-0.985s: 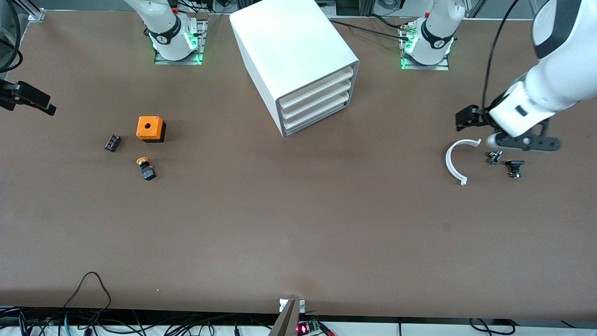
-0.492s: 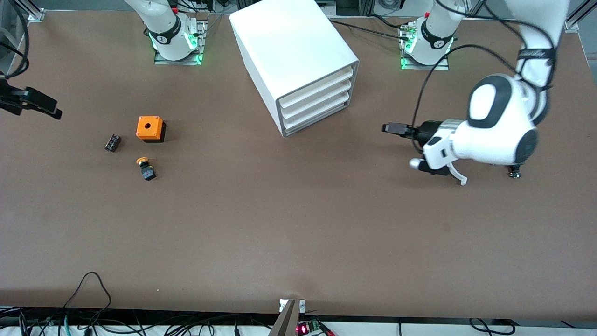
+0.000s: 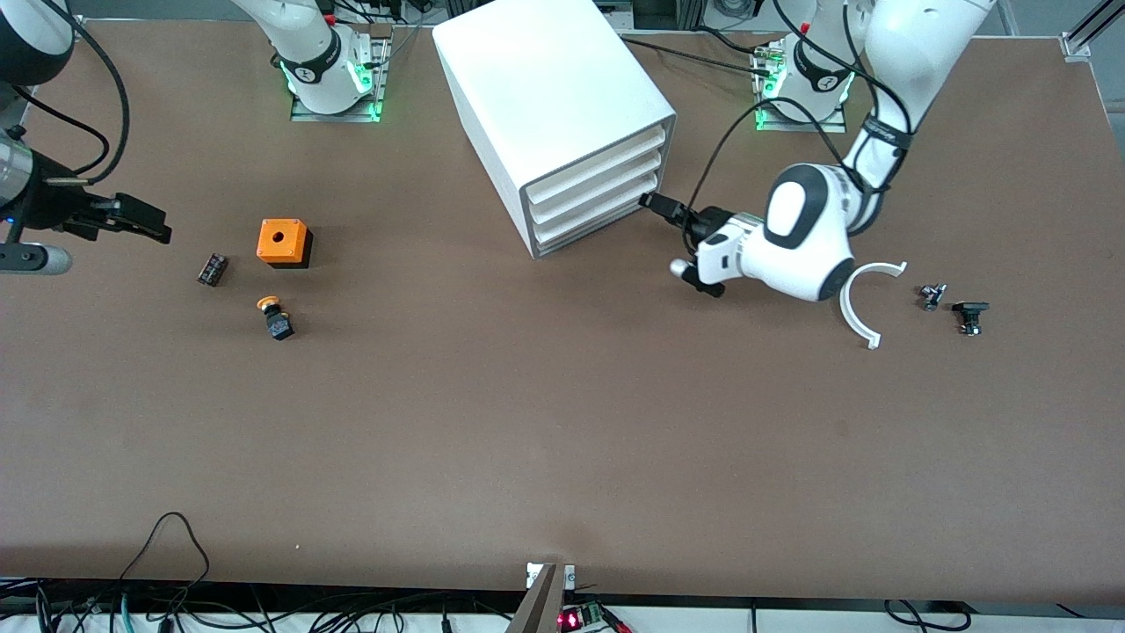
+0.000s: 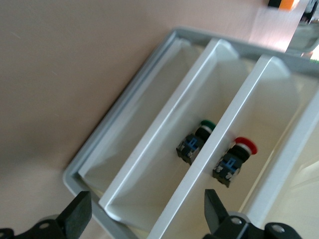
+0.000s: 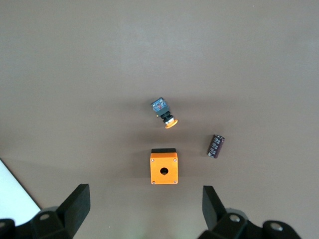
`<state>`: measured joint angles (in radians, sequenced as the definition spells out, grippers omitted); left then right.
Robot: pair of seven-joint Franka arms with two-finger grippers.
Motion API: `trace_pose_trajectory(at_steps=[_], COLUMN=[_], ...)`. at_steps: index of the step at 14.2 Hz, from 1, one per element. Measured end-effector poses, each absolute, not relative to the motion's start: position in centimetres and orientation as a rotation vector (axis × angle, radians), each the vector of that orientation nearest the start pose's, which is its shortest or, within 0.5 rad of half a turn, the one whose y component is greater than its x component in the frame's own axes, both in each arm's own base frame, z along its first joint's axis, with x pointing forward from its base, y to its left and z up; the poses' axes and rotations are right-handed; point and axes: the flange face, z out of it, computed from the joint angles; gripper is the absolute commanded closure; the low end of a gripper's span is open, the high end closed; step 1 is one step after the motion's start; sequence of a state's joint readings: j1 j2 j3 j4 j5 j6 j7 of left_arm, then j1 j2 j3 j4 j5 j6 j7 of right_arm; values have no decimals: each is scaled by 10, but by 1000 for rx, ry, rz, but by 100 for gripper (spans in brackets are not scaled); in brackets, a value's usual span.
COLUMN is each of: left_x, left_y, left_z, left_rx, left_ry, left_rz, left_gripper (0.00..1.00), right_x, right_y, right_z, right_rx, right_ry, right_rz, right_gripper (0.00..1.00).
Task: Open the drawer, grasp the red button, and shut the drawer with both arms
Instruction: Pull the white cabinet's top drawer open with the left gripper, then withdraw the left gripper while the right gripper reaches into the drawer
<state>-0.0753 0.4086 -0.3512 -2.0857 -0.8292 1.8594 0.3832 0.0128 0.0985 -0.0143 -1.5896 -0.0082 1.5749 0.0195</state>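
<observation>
Left gripper point(image 3: 657, 204) released, jaws spread, at cabinet point(image 3: 554, 105) front, lined up with drawer point(image 3: 591, 195) to catch its lip. Button point(image 4: 234, 160) lies inside closed drawer. Right gripper point(image 3: 141, 220) released, moving in high over table's right-arm end.
</observation>
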Motion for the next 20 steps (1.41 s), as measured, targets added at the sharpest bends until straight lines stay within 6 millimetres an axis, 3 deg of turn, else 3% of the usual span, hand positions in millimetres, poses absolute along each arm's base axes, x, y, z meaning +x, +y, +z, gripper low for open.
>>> trace_pose_trajectory(at_steps=[4, 5, 6, 7, 8, 15, 17, 19, 20], left_x=[436, 432, 429, 425, 422, 420, 450, 496, 515], left_y=[-293, -296, -299, -302, -305, -311, -285, -238, -218], left_z=[225, 224, 223, 221, 218, 223, 228, 238, 243], left_rx=[2140, 2126, 2124, 2133, 2145, 2150, 2175, 2226, 2251], left_ry=[-326, -316, -315, -316, -317, -304, -266, -199, -168], left_rz=[-789, -796, -798, -791, -782, -744, -655, -508, -438], left_gripper=[8, 25, 53, 87, 100, 100, 100, 100, 95], right_x=[587, 588, 589, 590, 590, 590, 590, 590, 590], right_y=[28, 30, 29, 28, 27, 29, 27, 29, 32], right_z=[538, 534, 531, 531, 531, 531, 531, 531, 531], right_rx=[-3142, -3142, -3140, -3130, -3118, -3103, -3099, -3097, -3096], right_ry=[-45, -49, -46, -39, -31, -71, -107, -129, -139], right_rz=[237, 249, 255, 256, 255, 253, 252, 252, 251], right_gripper=[0, 0, 0, 0, 0, 0, 0, 0, 0])
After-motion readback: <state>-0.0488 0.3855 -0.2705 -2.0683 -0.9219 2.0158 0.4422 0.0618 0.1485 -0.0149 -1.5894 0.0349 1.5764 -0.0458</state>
